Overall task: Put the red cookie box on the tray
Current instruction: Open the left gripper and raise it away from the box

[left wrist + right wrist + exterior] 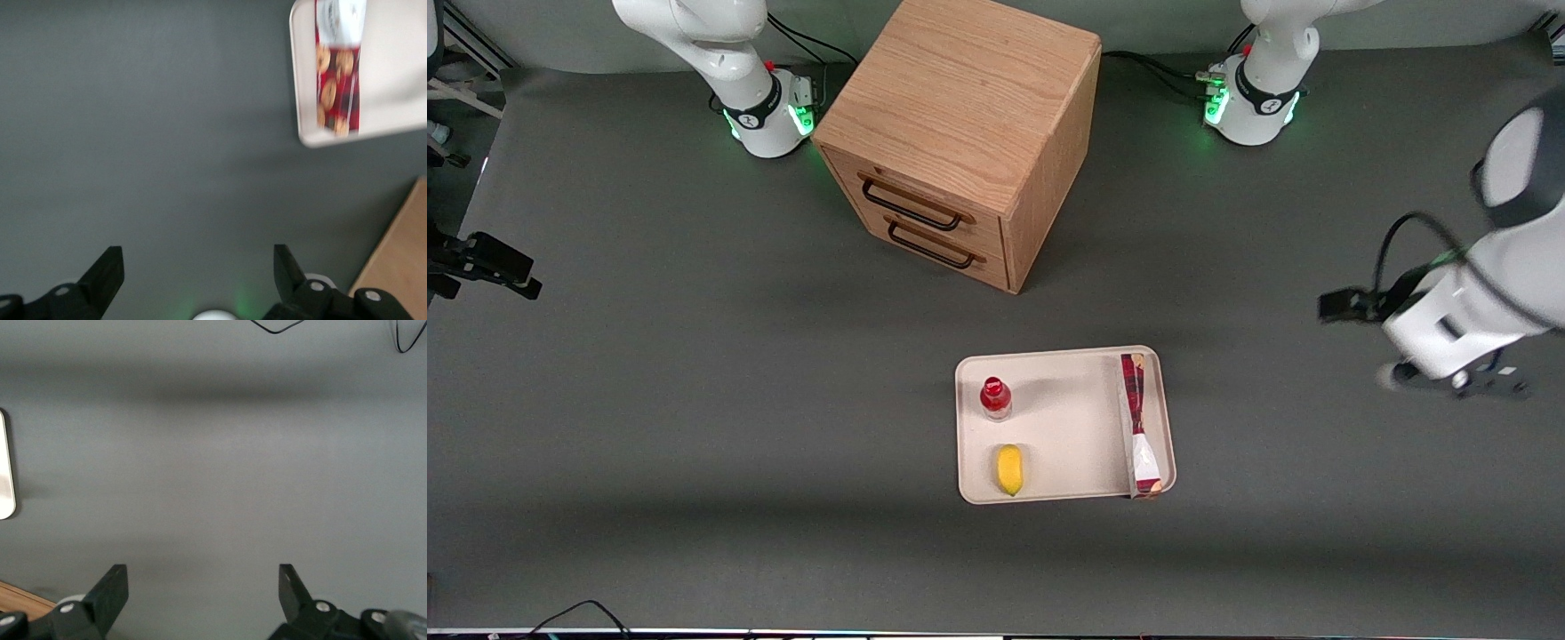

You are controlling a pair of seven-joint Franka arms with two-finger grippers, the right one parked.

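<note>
The red cookie box (1138, 420) lies flat in the cream-white tray (1067, 427), along the tray's rim that faces the working arm's end of the table. One end of the box reaches the tray's corner nearest the front camera. My left gripper (1458, 382) hangs above bare table well off toward the working arm's end, apart from the tray. In the left wrist view the gripper (197, 257) is open and empty, with the box (337, 73) and the tray's corner (393, 67) some way off from its fingers.
A small red-capped bottle (996, 397) stands on the tray and a yellow fruit (1009, 468) lies nearer the front camera on it. A wooden drawer cabinet (960, 133) with two dark handles stands farther back; its corner shows in the left wrist view (400, 260).
</note>
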